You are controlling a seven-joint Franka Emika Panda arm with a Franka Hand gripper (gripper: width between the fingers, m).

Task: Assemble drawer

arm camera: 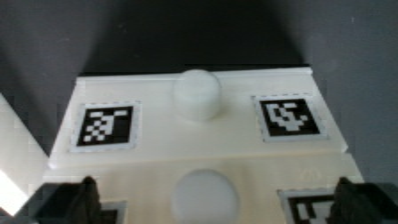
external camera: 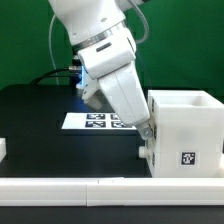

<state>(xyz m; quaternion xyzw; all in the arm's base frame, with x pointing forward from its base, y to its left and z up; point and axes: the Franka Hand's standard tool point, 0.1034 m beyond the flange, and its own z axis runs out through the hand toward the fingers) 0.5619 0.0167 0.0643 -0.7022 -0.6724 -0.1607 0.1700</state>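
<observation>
1. The big white box [external camera: 184, 131] of the drawer set stands on the black desk [external camera: 40, 125] at the exterior view's right, open on top, with a square tag on its front face.
2. The arm reaches down at the box's left side, and its claw [external camera: 147, 140] sits against the box's edge.
3. In the wrist view the claw [arm camera: 206, 203] is spread wide, its two dark fingers [arm camera: 59, 203] apart over a white tagged part [arm camera: 196, 125] with a rounded knob; it grips nothing that can be seen.
4. The marker board [external camera: 100, 121] lies flat on the desk behind the arm.
5. A small white piece [external camera: 3, 150] sits at the exterior view's left edge.
</observation>
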